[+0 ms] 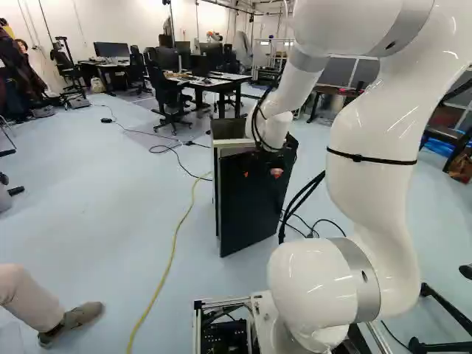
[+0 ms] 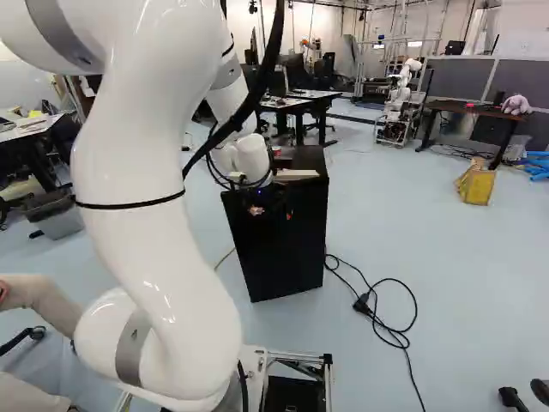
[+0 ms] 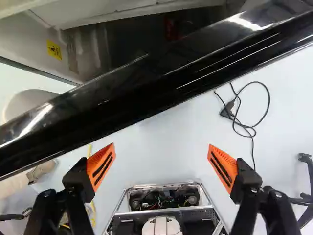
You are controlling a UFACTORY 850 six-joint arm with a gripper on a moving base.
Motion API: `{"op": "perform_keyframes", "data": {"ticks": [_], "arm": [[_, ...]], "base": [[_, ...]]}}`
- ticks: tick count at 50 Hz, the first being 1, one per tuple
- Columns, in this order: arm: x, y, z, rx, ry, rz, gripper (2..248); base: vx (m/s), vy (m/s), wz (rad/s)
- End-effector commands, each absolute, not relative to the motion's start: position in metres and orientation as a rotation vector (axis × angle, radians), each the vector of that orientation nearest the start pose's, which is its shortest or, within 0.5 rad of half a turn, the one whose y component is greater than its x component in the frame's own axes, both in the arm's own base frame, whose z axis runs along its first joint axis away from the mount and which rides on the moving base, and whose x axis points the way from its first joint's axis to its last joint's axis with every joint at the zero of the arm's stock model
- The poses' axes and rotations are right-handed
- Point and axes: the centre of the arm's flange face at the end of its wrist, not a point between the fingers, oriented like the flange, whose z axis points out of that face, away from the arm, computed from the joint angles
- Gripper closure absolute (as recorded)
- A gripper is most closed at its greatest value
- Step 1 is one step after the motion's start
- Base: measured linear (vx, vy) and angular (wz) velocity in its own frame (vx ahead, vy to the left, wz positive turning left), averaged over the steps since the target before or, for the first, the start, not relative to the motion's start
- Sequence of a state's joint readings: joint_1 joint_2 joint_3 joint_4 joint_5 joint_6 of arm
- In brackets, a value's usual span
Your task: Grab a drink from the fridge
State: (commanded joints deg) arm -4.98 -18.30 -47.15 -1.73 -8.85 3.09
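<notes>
My gripper (image 1: 261, 173) is at the upper part of the dark fridge door (image 1: 254, 210). In the wrist view the gripper (image 3: 162, 164) stands open, its orange pads wide apart with floor and part of my metal base showing between them. The glossy black door edge (image 3: 161, 81) runs slantwise just ahead of the fingertips. The door stands partly open from the fridge body (image 2: 310, 193). Past the edge, the pale fridge interior (image 3: 29, 36) shows, with a yellow label. A dim red thing (image 3: 171, 28) lies in the dark part beyond; I cannot tell whether it is a drink.
A black cable (image 2: 377, 318) lies on the floor beside the fridge, and a yellow cable (image 1: 173, 254) runs along its other side. A person's leg and shoe (image 1: 80, 316) are near the base. Desks (image 1: 210, 82) and another robot (image 2: 399, 99) stand farther back.
</notes>
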Motion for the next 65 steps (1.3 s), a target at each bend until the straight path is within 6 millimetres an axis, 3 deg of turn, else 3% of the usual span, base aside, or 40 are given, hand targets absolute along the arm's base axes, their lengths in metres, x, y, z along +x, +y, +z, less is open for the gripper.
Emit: {"op": "perform_keyframes", "data": {"ticks": [65], "arm": [[0.506, -0.051, 0.347, -3.105, 0.157, -0.606, 3]], "base": [[0.000, 0.000, 0.000]]}}
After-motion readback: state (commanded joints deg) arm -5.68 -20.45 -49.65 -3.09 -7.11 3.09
